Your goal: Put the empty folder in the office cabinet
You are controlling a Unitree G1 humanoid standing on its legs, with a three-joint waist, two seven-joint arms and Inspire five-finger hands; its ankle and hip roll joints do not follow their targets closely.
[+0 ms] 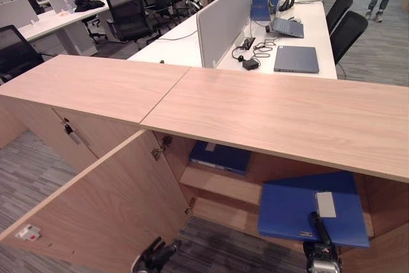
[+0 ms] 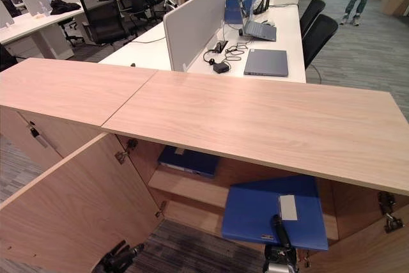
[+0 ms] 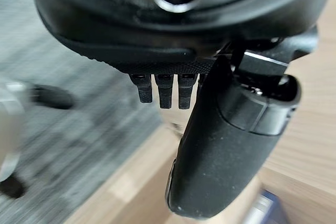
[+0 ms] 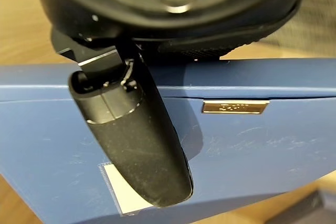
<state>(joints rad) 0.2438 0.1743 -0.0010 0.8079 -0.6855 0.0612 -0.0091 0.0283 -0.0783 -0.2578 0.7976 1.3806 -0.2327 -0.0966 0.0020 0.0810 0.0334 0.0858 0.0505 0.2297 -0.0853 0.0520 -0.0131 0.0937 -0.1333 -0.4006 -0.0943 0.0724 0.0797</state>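
Gripping the blue folder (image 1: 300,209) thumb-on-top, the right hand (image 1: 321,247) holds it at the open cabinet (image 1: 268,113) shelf

Even, bright overhead office light is seen on the cabinet top (image 1: 275,110), with no hard glare, while the open cabinet interior (image 1: 220,183) below is left in soft shadow. Straight edges are bent a bit toward the frame borders in the head views. The floor (image 3: 58,66) is badly smeared by blur in the left wrist view, and a soft shadow is cast on the blue folder (image 4: 273,145) by the right hand (image 4: 134,140).
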